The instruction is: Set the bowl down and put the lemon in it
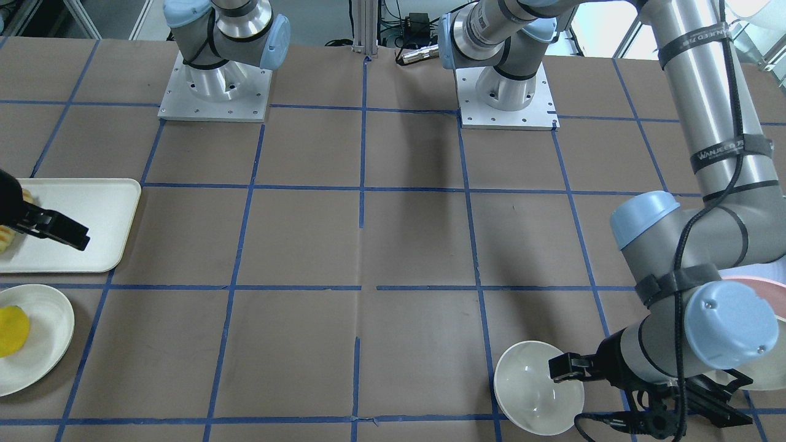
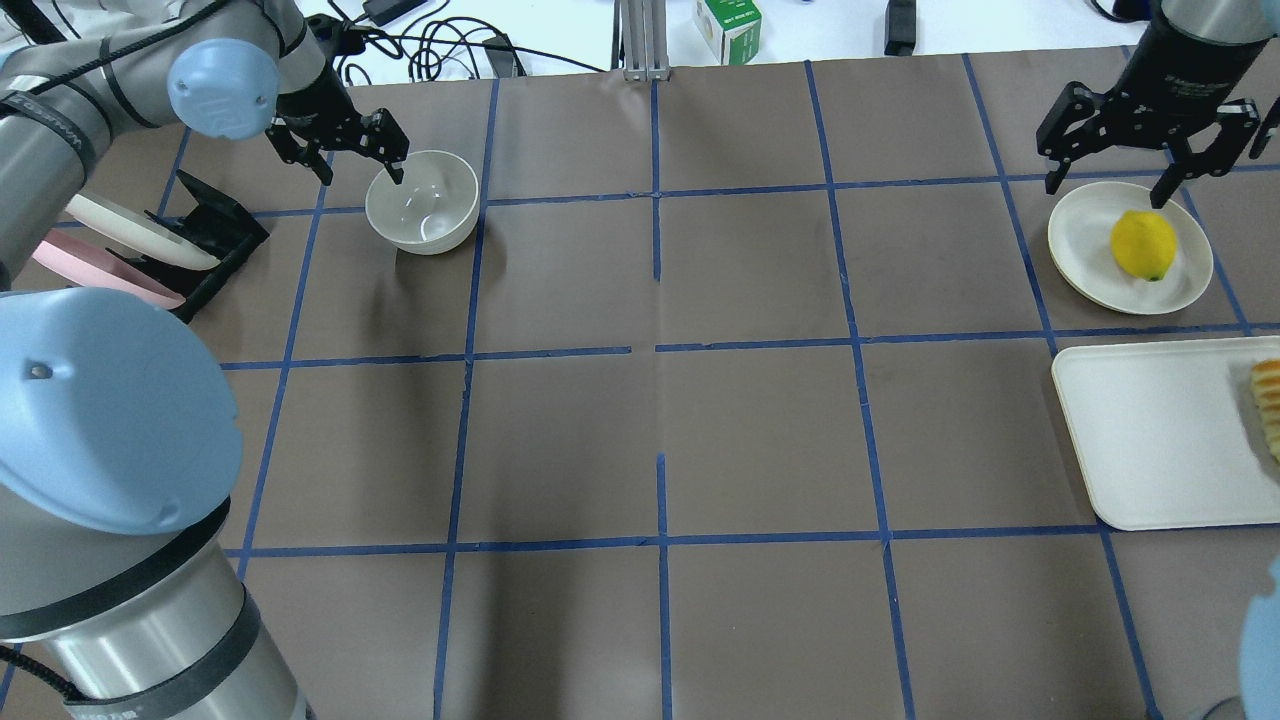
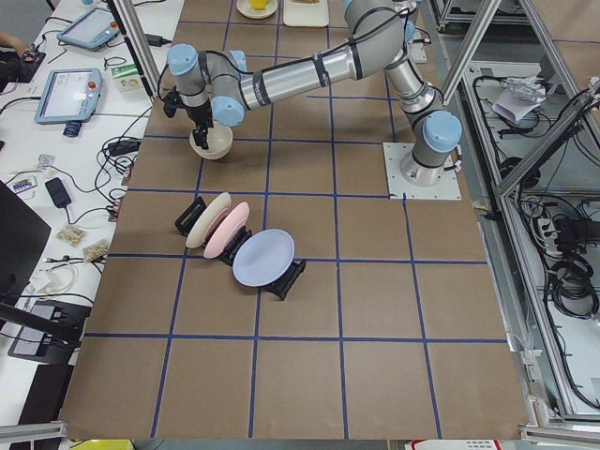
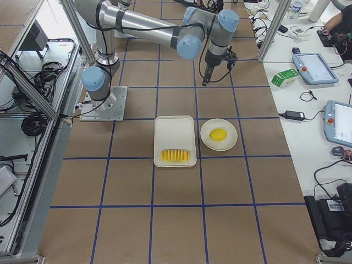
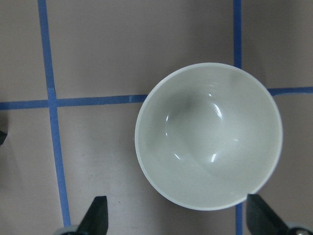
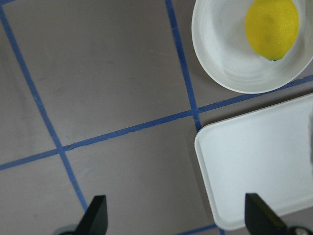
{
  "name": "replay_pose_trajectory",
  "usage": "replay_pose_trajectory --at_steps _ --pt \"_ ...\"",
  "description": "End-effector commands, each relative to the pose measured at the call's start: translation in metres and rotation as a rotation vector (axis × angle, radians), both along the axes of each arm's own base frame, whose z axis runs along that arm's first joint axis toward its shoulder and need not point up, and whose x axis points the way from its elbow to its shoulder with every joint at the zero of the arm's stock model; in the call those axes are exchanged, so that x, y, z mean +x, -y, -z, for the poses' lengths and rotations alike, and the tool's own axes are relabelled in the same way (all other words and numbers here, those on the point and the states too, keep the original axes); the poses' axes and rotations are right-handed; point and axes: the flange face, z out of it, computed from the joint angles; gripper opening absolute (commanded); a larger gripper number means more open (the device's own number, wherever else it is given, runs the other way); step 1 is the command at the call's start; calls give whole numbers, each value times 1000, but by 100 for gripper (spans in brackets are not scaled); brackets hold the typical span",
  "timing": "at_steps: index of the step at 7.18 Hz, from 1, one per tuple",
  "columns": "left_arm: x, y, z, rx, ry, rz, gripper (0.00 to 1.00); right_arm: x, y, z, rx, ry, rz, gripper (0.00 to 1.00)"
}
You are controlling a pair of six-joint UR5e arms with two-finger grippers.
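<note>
The cream-white bowl [image 2: 422,200] stands upright and empty at the far left of the table; it also shows in the front view [image 1: 535,385] and fills the left wrist view [image 5: 209,137]. My left gripper [image 2: 360,172] is open just beside the bowl, both fingertips well above its rim; the bowl lies ahead of the fingers, not between them. The lemon [image 2: 1143,245] lies on a shallow cream plate [image 2: 1078,235] at the far right. My right gripper [image 2: 1105,190] is open and empty above the plate's far edge. The right wrist view shows the lemon [image 6: 271,27] ahead.
A white tray [image 2: 1150,440] with sliced yellow-orange food [image 2: 1268,400] lies beside the lemon's plate. A black rack with plates [image 2: 150,245] stands left of the bowl. The table is brown with blue tape lines.
</note>
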Motion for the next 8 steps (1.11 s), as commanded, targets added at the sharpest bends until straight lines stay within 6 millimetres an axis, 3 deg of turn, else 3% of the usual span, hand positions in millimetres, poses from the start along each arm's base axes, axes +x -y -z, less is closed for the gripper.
replay_pose_trajectory --at_steps 1,2,3,4,6,8 --pt "3 10 40 -6 6 6 100 -53 29 48 -40 -12 -128 100" --pt "3 11 48 1 0 -12 92 -87 26 60 -32 14 -110 100" --pt "2 11 47 0 -4 -13 38 -102 35 80 -48 11 -164 100" --pt "2 10 49 4 -9 -16 5 -122 44 94 -86 -16 -225 100" --pt "2 11 55 12 -10 -83 0 -139 59 117 -145 -46 -371 100" --pt "3 14 39 -10 -11 -91 0 -151 61 141 -120 -36 -401 100"
